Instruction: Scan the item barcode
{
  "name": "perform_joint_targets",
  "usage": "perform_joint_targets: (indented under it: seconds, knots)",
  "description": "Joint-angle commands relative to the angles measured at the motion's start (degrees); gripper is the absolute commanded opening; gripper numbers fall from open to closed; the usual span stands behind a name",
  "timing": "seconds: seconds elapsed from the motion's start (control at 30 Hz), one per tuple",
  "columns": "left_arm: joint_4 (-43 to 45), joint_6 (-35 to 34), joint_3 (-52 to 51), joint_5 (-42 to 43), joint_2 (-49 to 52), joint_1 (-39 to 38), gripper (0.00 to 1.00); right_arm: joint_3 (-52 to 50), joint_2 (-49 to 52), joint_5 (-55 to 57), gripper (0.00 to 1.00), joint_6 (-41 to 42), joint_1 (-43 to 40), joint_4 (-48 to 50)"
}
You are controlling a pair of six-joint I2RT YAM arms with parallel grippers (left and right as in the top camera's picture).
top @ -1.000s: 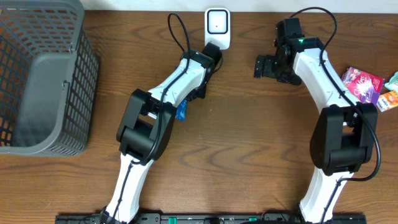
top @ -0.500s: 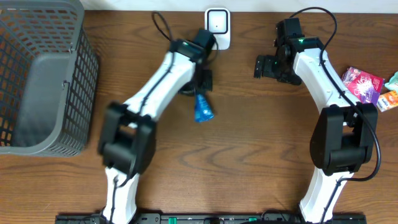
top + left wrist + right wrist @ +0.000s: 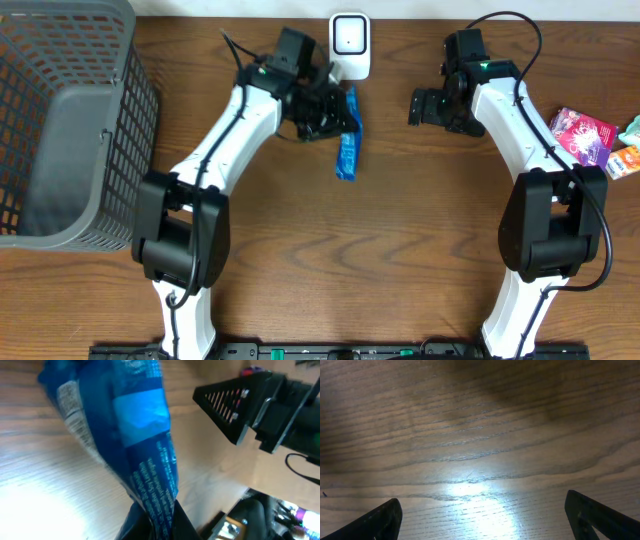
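My left gripper (image 3: 338, 112) is shut on the upper end of a blue snack packet (image 3: 347, 150). The packet hangs lengthwise just below the white barcode scanner (image 3: 350, 42) at the table's back edge. In the left wrist view the blue packet (image 3: 125, 425) fills the frame, pinched at its end between the dark jaws of the left gripper (image 3: 160, 527); white print shows on it, and no barcode can be made out. My right gripper (image 3: 424, 106) stands open over bare wood, right of the scanner, with its fingertips (image 3: 382, 521) wide apart and nothing between them.
A grey mesh basket (image 3: 70, 120) stands at the far left. A pink packet (image 3: 585, 132) and other small packets (image 3: 625, 158) lie at the right edge. The right gripper (image 3: 245, 402) shows close by in the left wrist view.
My left arm lifted, bringing the blue packet from under the arm to beside the scanner. The right arm has not moved.
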Motion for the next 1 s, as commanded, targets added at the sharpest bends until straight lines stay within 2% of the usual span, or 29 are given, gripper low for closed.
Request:
perform_joint_targets:
  seconds: [0.0, 0.17, 0.43, 0.47, 0.5, 0.53, 0.6, 0.73, 0.87, 0.97]
  knots:
    - [4.96, -4.63, -4.92, 7.54, 1.62, 0.09, 0.08, -0.31, -0.81, 0.79, 0.99, 0.79, 0.28, -0.02]
    - [13.33, -7.17, -9.53, 5.16, 4.48, 0.59, 0.07, -0.31, -0.81, 0.79, 0.99, 0.79, 0.26, -0.02]
    - [14.58, -7.13, -10.36, 4.72, 10.95, 1.33, 0.09, -0.31, -0.81, 0.76, 0.99, 0.79, 0.28, -0.02]
    - [14.4, -7.1, -10.36, 4.46, 11.28, 1.51, 0.23, -0.31, -0.81, 0.79, 0.99, 0.79, 0.28, -0.02]
    - [14.23, -7.08, -10.36, 3.43, 11.58, 1.81, 0.32, -0.31, -0.81, 0.79, 0.99, 0.79, 0.28, -0.02]
    - [13.38, -6.91, -10.36, 1.46, 11.58, 2.14, 0.47, -0.31, -0.81, 0.79, 0.99, 0.79, 0.28, -0.02]
    - [11.96, -6.8, -10.36, 0.07, 11.23, 2.97, 0.59, -0.31, -0.81, 0.79, 0.99, 0.79, 0.52, -0.02]
    - [8.57, -6.36, -10.03, 0.07, 9.16, 5.88, 0.66, -0.31, -0.81, 0.76, 0.99, 0.79, 0.66, -0.02]
    - [3.37, -2.21, -8.44, -0.02, 4.72, 9.27, 0.66, -0.31, -0.81, 0.79, 0.99, 0.79, 0.61, -0.02]
    - [0.28, -0.83, -8.44, -3.65, -1.44, 11.41, 0.66, -0.31, -0.81, 0.76, 0.99, 0.79, 0.61, -0.02]
